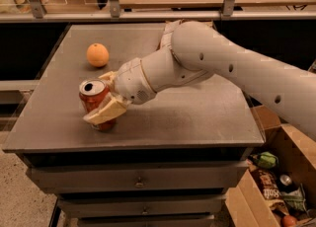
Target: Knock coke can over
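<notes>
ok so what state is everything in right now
coke can: upright, flat on the table
gripper: at the coke can, against it, left part of the table
orange: resting on the table behind the can, apart from it
drawers: shut
cardboard box: open, beside the table on the right, packets inside

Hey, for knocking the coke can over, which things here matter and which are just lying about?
Part of the job:
coke can, near the front left of the table
gripper, right up against the can

Just lying about:
orange, behind the can
cardboard box of odds and ends, on the floor to the right
</notes>
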Controlling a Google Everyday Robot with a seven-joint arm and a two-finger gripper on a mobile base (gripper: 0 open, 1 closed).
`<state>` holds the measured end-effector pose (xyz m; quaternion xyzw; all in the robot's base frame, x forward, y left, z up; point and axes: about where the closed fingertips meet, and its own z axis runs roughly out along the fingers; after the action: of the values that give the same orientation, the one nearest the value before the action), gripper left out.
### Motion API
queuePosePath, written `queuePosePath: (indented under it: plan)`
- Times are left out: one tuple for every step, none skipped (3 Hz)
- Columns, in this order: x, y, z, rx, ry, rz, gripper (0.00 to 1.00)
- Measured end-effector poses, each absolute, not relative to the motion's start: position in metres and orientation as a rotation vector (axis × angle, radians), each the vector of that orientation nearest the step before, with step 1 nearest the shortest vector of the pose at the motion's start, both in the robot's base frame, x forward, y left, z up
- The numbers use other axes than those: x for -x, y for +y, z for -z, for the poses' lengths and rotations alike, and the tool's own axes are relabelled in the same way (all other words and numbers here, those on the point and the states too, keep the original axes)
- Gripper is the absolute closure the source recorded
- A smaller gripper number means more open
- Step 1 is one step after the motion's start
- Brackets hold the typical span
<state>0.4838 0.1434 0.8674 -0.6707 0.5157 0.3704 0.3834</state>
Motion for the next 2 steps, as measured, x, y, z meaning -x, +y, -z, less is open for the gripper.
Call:
queuePosePath:
  plan:
    - [-0.500, 0.112, -0.890, 1.685, 1.337, -0.894, 1.00]
    - [-0.521, 0.074, -0.911, 1.677, 1.397, -0.782, 1.00]
